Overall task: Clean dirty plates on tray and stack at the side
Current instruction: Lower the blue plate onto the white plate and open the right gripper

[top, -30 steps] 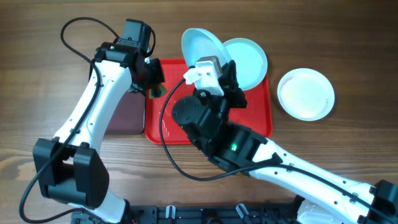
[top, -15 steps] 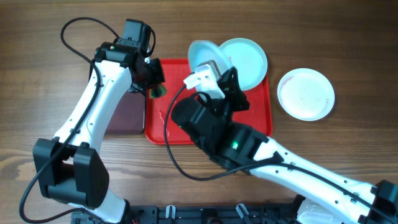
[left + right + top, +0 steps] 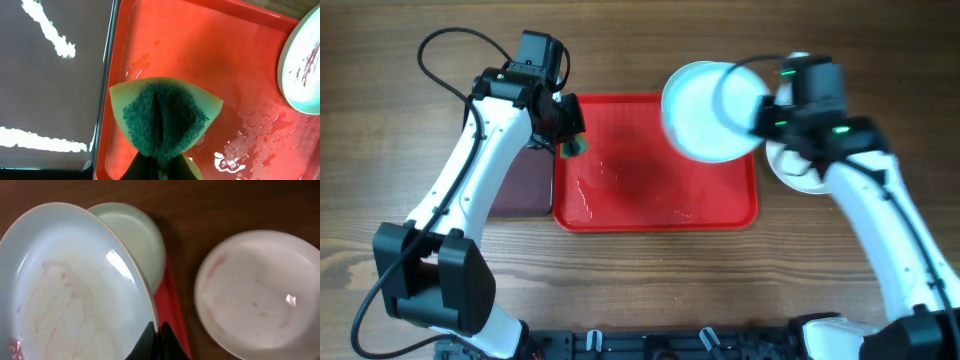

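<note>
My right gripper [image 3: 763, 112] [image 3: 155, 330] is shut on the rim of a pale turquoise plate [image 3: 705, 112] [image 3: 70, 290] with faint red-brown smears. It holds the plate tilted above the right part of the red tray [image 3: 650, 205]. A second turquoise plate [image 3: 137, 237] lies partly hidden under it at the tray's far right corner. A white plate [image 3: 800, 172] [image 3: 255, 290] with a faint smear sits on the table right of the tray. My left gripper [image 3: 570, 140] [image 3: 160, 167] is shut on a yellow-green sponge [image 3: 162, 117] over the tray's wet left end [image 3: 225, 30].
A dark brown-black tray [image 3: 520, 185] [image 3: 50, 75] lies against the red tray's left side. Water puddles [image 3: 582, 190] lie on the red tray's floor. The second turquoise plate's smeared edge also shows at the right of the left wrist view [image 3: 305, 65].
My right arm has swung from the middle of the table to the right side, carrying the turquoise plate to the right and down. The left arm and sponge have not moved.
</note>
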